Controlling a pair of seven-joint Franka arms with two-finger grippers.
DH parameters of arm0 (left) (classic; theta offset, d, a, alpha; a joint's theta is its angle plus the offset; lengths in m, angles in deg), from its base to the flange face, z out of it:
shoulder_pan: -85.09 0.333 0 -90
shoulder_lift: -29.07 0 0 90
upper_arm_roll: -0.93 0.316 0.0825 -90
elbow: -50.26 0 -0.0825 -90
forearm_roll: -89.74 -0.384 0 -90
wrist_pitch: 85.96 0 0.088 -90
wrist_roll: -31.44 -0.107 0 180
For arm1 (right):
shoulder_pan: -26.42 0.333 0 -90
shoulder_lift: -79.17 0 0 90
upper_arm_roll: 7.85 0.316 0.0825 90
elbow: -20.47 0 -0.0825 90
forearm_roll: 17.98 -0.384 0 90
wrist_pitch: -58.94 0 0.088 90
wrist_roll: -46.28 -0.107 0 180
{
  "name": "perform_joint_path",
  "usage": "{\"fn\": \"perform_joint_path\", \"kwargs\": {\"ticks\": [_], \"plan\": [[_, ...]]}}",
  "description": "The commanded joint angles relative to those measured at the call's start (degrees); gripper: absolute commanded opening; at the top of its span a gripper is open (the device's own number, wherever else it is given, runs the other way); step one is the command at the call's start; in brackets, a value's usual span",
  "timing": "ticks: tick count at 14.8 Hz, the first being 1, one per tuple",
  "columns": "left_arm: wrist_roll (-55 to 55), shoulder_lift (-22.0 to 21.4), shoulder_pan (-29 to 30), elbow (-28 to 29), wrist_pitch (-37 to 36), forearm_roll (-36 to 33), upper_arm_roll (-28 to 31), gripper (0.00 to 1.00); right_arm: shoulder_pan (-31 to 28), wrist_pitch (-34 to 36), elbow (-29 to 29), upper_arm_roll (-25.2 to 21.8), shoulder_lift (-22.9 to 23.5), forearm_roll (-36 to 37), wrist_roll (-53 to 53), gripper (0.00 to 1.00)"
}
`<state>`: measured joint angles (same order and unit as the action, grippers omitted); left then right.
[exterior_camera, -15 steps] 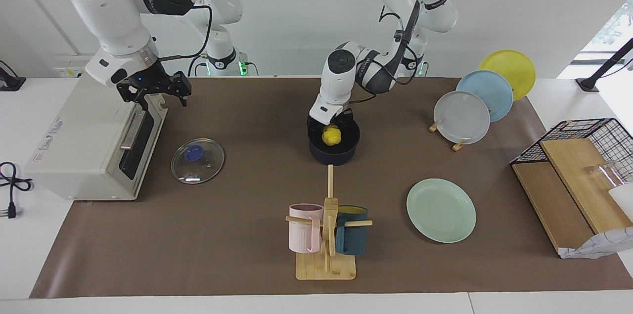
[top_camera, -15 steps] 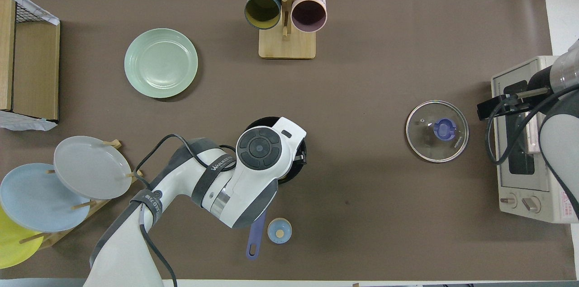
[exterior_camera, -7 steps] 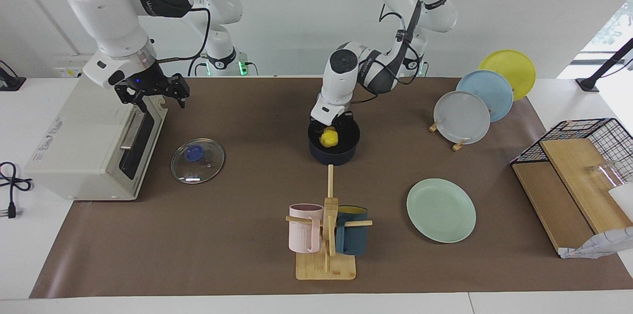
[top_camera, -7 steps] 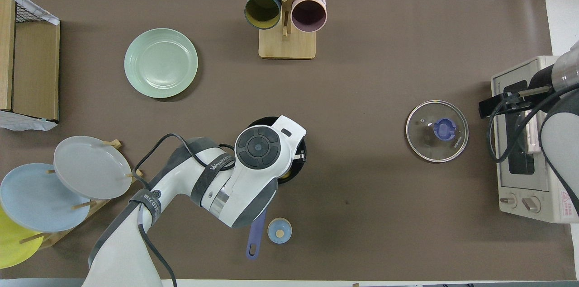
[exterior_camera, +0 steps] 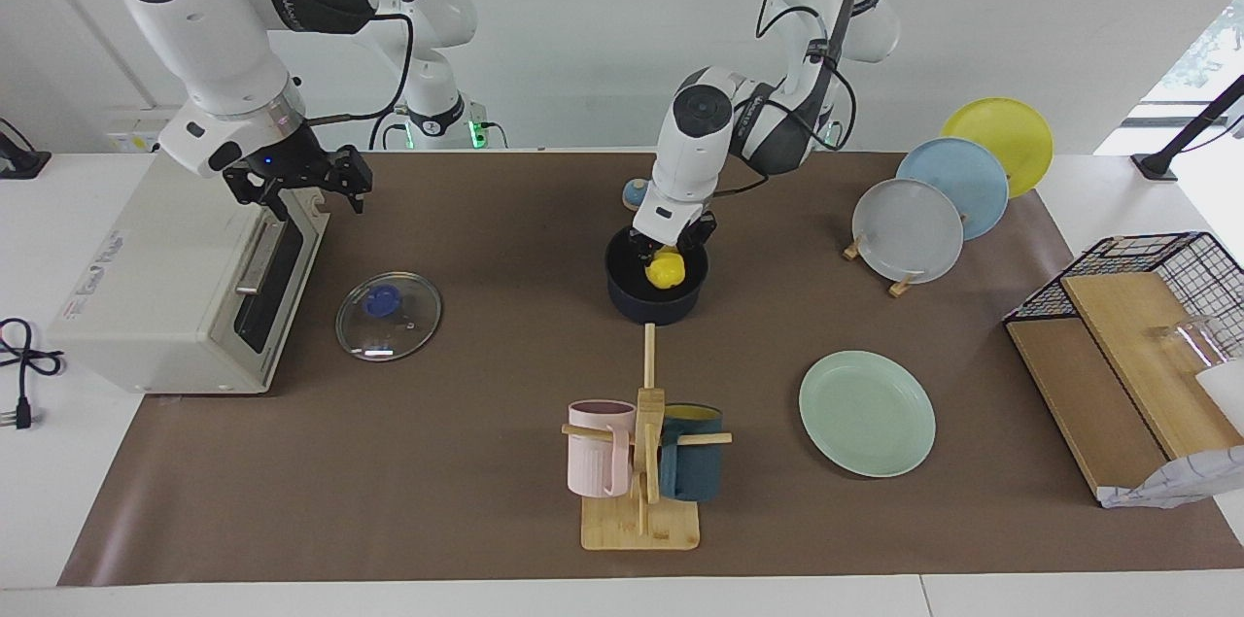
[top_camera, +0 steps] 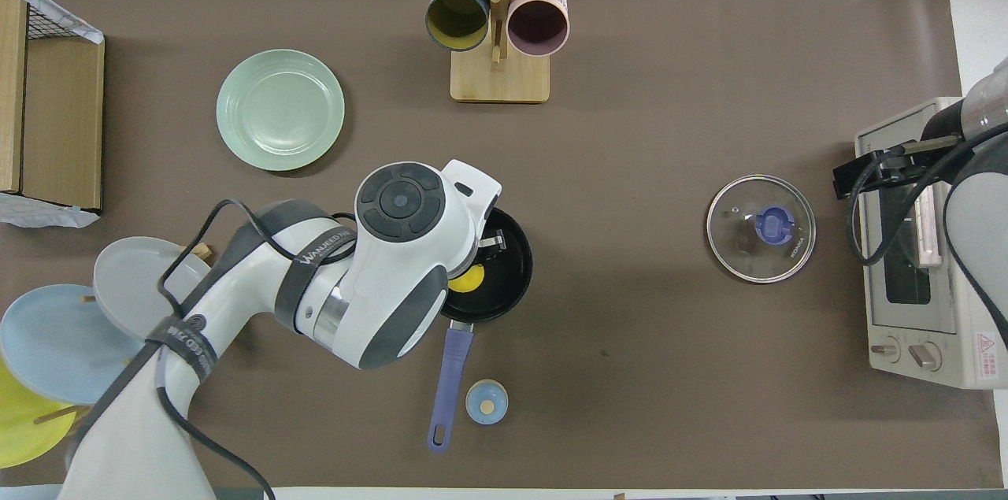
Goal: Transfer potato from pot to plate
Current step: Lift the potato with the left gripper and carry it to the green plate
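Lifting is the step in hand: the left gripper (exterior_camera: 663,257) is clamped on the small bright yellow dimpled potato (exterior_camera: 665,272), held just over the dark navy blue saucepan (exterior_camera: 657,304) with its black inside. Next it must carry across to the pale mint-green round plate (exterior_camera: 867,414), well apart, toward the left arm's end. Potato's long axis cannot be read. The right gripper (exterior_camera: 299,178) waits, fingers apart, over the white toaster oven (exterior_camera: 165,287).

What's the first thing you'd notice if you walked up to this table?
Probably the bright yellow potato, pinched by the left gripper just above the dark blue pot in the middle of the table. Next, the empty mint-green plate toward the left arm's end. The right gripper waits open over the white toaster oven.
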<state>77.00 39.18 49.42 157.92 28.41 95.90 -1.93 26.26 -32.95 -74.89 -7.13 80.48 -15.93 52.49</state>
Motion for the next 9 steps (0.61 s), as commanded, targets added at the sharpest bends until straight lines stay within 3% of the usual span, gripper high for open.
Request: {"fn": "perform_joint_path", "kwargs": {"ticks": [1,3,6,9], "plan": [[-5.37,-1.33,6.98,-10.59,-12.73,2.09,0.05,0.00,-0.81,1.28,1.05,-0.01,0.44,-0.64,-0.85,1.00],[-11.69,1.83,12.96,-16.32,-16.80,2.45,0.05,0.00,-0.81,1.02,0.96,-0.01,0.27,-0.64,-1.02,1.00],[-24.60,4.03,21.66,-17.49,-15.94,1.66,0.23,0.00,-0.55,0.84,1.93,0.07,0.44,-0.64,-1.11,1.00],[-30.79,12.53,26.60,-22.22,-10.24,-2.54,0.23,0.00,-0.20,1.28,2.02,-1.50,0.53,-0.99,-3.39,1.00]]}}
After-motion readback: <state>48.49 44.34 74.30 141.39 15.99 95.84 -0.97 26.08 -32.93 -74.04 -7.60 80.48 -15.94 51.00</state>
